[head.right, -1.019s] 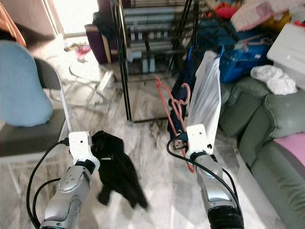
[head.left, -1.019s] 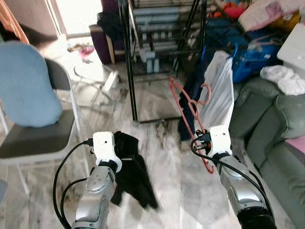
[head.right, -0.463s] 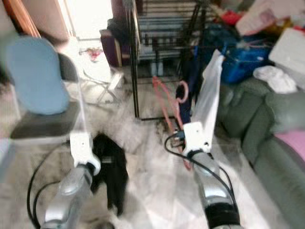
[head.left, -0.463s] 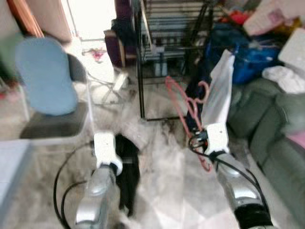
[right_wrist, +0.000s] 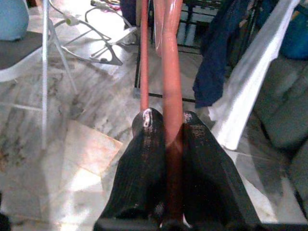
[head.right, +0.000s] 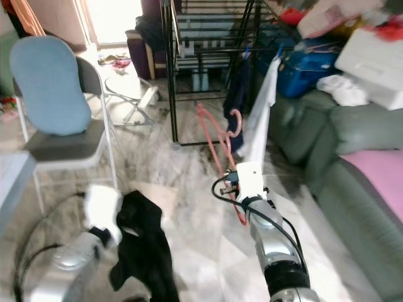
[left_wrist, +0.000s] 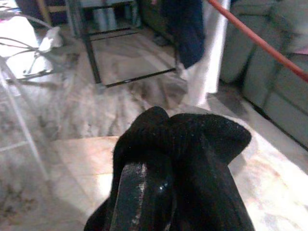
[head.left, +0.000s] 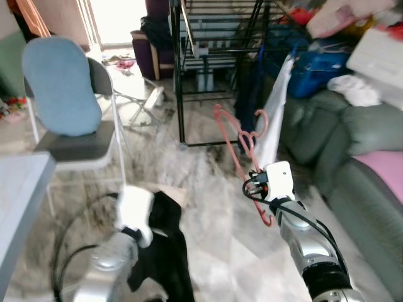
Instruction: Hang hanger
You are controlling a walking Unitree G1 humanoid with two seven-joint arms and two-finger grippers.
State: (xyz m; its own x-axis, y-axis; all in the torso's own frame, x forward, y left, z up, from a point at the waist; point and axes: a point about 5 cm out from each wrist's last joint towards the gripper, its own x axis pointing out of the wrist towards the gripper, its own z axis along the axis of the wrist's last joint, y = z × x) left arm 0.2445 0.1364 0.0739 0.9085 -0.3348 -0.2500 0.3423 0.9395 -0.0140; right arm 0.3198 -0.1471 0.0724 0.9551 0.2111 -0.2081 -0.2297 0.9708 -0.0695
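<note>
Right hand (right_wrist: 166,139) clamps red hanger (head.left: 238,141) upright

The floor (head.left: 208,189) is made of grey and white marble-like tiles, and it shines where the daylight falls on it. This strong light comes from a bright doorway (head.left: 116,22) at the back. On the left stands a folding chair (head.left: 75,141) with a blue cushion (head.left: 61,85) on its back. In the middle is a black metal rack (head.left: 217,38), and clothes hang at its right side. A grey-green sofa (head.left: 362,157) with a pink cushion (head.left: 384,170) fills the right side. A grey table edge (head.left: 16,189) is at the near left.
</note>
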